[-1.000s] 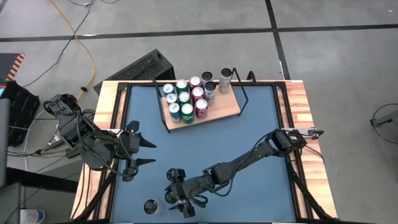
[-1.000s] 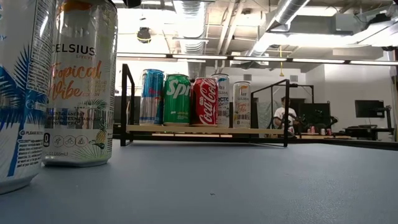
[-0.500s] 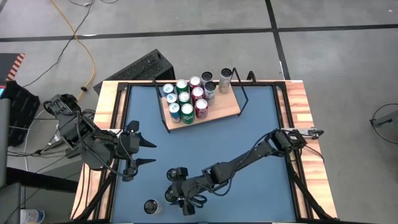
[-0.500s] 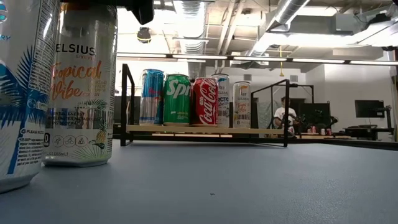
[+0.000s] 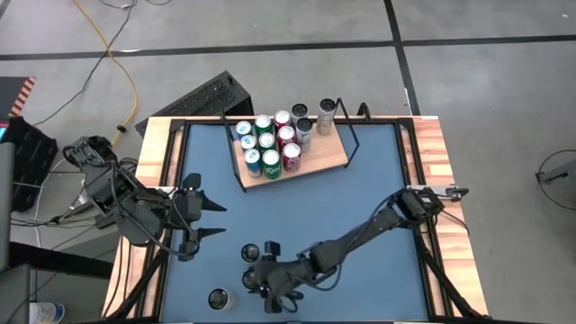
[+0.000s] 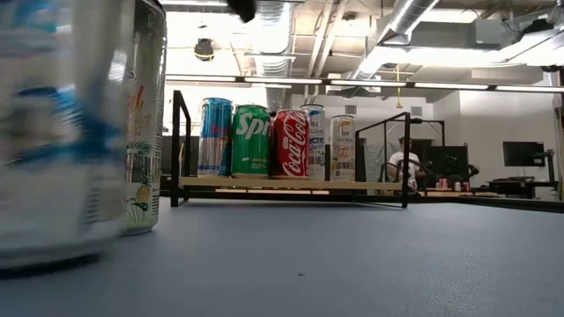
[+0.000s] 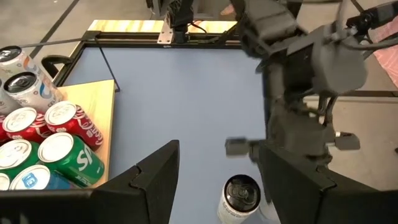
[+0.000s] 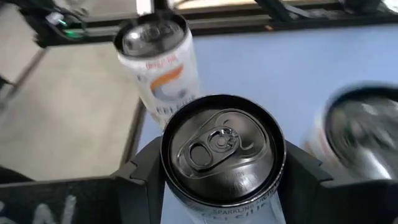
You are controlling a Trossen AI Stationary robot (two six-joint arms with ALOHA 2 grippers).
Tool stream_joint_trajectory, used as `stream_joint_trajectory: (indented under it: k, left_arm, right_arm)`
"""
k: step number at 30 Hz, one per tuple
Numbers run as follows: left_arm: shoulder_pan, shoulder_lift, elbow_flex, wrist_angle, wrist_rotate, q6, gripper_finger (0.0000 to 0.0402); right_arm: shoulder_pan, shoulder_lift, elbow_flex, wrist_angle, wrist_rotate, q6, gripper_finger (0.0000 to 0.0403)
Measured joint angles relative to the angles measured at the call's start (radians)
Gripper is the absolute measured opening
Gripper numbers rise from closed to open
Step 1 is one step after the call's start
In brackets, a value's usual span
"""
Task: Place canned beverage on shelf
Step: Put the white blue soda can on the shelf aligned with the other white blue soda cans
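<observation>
Two dark fingers of the right hand (image 8: 217,186) clamp a black-topped can (image 8: 222,157) near the blue counter (image 5: 360,207)'s front edge, with a Celsius can (image 8: 160,62) just beside. The shelf (image 5: 326,155) sits far back, holding Sprite and Coca-Cola cans. The left hand (image 5: 212,220) hovers half open at the counter's left.

Blue tabletop (image 5: 360,193) with wood-board shelf (image 5: 326,155) at back, loose cans (image 5: 218,299) near front.
</observation>
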Motion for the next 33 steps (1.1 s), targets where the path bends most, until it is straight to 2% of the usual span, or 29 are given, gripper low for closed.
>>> stream_joint_trajectory:
  k: [4, 11, 17, 21, 25, 30, 33]
  left_arm:
    - [0.000, 0.000, 0.000, 0.000, -0.003, 0.001, 0.0206]
    - [0.000, 0.000, 0.000, 0.000, -0.007, 0.001, 0.0206]
    - [-0.004, -0.012, 0.000, 0.031, 0.076, 0.061, 0.0206]
    - [-0.006, -0.023, 0.000, 0.080, 0.126, 0.123, 0.0206]
    - [-0.007, -0.039, 0.000, 0.100, 0.142, 0.179, 0.0206]
    - [0.002, -0.054, 0.000, 0.141, 0.132, 0.275, 0.0206]
    - [0.026, -0.058, 0.000, 0.202, 0.124, 0.336, 0.0206]
  right_arm:
    - [0.030, -0.046, -0.001, -0.101, 0.083, 0.041, 0.0216]
    - [0.077, -0.158, -0.001, -0.336, 0.109, 0.077, 0.0216]
    - [0.103, -0.326, -0.021, -0.561, 0.181, 0.071, 0.0216]
    - [0.087, -0.482, -0.165, -0.572, 0.270, 0.097, 0.0216]
    - [0.046, -0.675, -0.385, -0.475, 0.292, 0.115, 0.0216]
    - [-0.075, -0.911, -0.685, -0.212, 0.160, -0.007, 0.0215]
    - [-0.197, -1.042, -0.806, -0.138, 0.046, -0.098, 0.0215]
